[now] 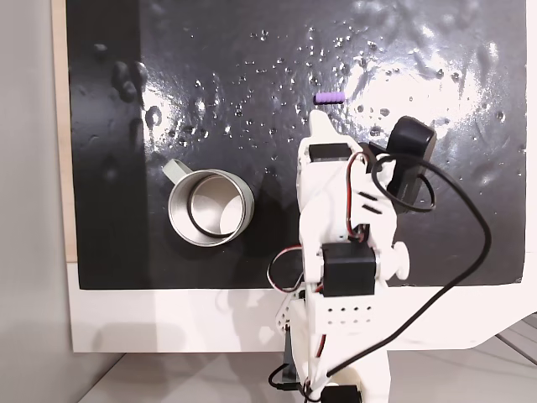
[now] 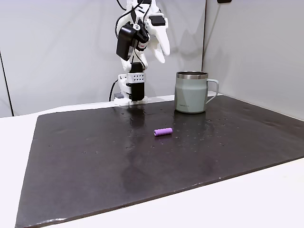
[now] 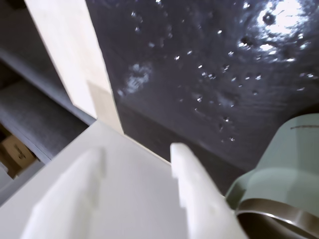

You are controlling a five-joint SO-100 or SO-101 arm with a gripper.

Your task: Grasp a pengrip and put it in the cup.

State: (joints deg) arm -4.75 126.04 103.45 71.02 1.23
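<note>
Cup (image 1: 210, 207) upright near the mat's (image 1: 252, 50) arm-side edge, nothing visible inside. Pengrip (image 2: 163, 131) lying mid-mat, well apart from cup. Gripper (image 3: 137, 154) raised, fingers slightly apart, holding nothing.

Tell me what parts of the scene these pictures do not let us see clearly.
- The gripper: its finger gap is hard to see in the top-down fixed view, so open or shut is unclear.
- The cup: the wrist view's lower right edge cuts it off.
- The pengrip: too small in that fixed view to show fine detail.
- The cup's bottom: its own wall hides it in the side fixed view.
</note>
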